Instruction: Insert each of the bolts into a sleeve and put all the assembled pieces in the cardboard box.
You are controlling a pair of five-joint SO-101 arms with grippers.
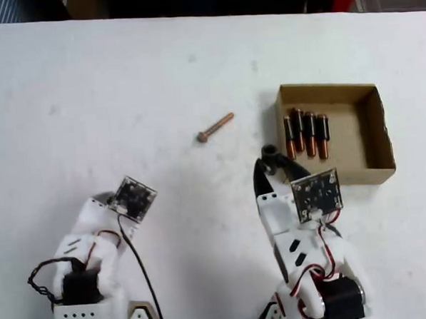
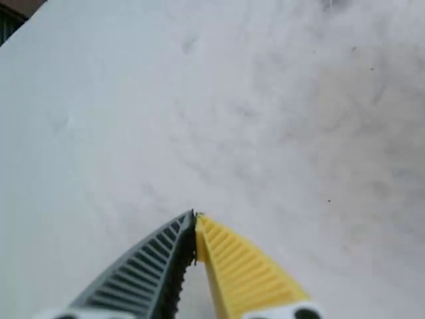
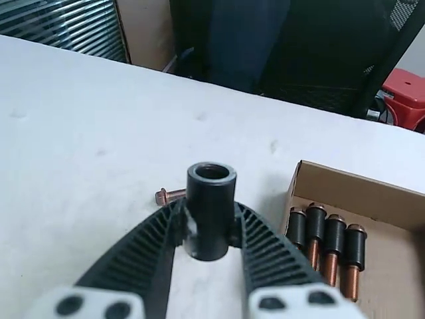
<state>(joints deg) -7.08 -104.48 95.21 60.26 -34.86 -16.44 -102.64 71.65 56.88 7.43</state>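
Note:
A black sleeve stands upright between the black fingers of my right gripper, which is shut on it; from above the sleeve shows just left of the cardboard box. A loose copper bolt lies on the white table, up and left of the sleeve, and part of the bolt peeks out behind the sleeve. Several bolt-and-sleeve pieces lie side by side in the box. My left gripper is shut on nothing over bare table, at the lower left in the high view.
The white table stretches wide to the left and behind the bolt. A dark chair and a red object stand past the table's far edge. Cables trail from the left arm.

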